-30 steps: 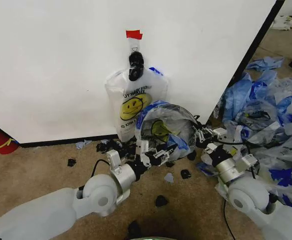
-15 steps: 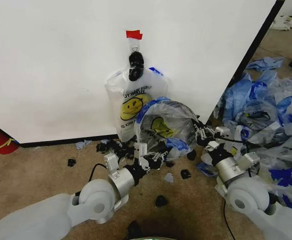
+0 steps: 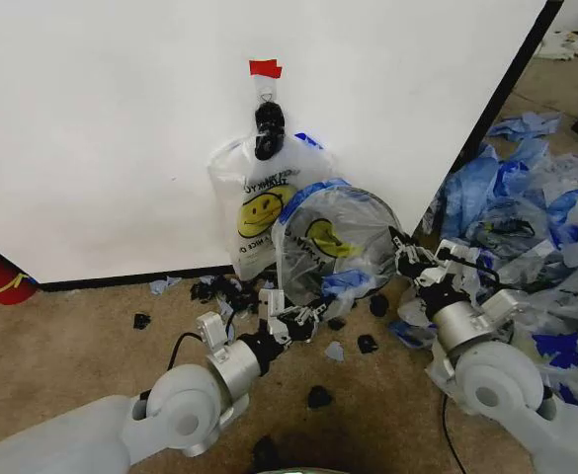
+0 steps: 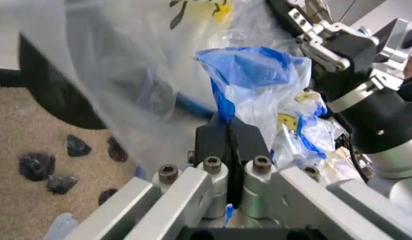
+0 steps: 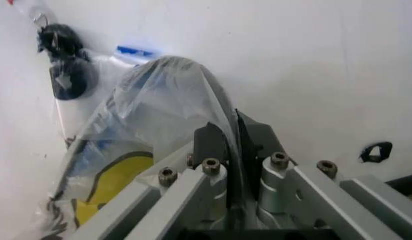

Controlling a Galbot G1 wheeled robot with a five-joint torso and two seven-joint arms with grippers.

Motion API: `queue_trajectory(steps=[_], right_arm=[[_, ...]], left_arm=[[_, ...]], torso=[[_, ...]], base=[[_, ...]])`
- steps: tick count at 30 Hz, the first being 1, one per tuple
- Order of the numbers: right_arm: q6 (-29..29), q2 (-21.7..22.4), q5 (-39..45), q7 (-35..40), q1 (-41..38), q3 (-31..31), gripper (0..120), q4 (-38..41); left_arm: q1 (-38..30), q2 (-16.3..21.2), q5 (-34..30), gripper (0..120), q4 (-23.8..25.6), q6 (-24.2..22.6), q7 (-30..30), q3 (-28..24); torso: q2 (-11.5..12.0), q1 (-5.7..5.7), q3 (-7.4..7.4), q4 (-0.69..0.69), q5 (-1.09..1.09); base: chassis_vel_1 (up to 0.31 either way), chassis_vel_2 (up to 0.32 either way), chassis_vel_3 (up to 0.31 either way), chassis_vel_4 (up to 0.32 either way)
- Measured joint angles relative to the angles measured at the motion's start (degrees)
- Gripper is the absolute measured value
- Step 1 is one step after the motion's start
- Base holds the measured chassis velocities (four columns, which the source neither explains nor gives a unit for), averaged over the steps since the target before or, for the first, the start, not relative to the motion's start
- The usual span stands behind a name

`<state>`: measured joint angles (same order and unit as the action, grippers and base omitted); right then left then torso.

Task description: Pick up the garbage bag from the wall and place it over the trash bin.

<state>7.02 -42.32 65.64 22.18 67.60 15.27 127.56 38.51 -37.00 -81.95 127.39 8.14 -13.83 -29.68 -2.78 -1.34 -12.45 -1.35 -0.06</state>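
Tan carpet [image 3: 81, 351] w/ black scraps [image 3: 318, 397], white wall [image 3: 101, 128] behind.

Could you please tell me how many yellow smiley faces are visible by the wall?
2: one on the bag hanging on the wall, one on the garbage bag stretched over the trash bin. Others may be hidden.

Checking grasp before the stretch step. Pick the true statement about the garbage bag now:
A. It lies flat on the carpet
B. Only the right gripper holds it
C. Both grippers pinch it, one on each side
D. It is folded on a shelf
C: the left gripper and the right gripper are each shut on the garbage bag, holding it spread in front of the wall.
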Motion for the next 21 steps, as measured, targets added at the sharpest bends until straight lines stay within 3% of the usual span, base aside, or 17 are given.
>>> queue_trajectory(steps=[21], right_arm=[[-2.2,-5.4,7.6,7.3,-1.3,1.2,0,4.2]], left_arm=[[3.9,-0.1,3.3,0,0.2,1.3,0.1,2.1]], torso=[[0.0,0.0,0.0,0.01,0.0]], base=[[0.0,0.0,0.0,0.0]])
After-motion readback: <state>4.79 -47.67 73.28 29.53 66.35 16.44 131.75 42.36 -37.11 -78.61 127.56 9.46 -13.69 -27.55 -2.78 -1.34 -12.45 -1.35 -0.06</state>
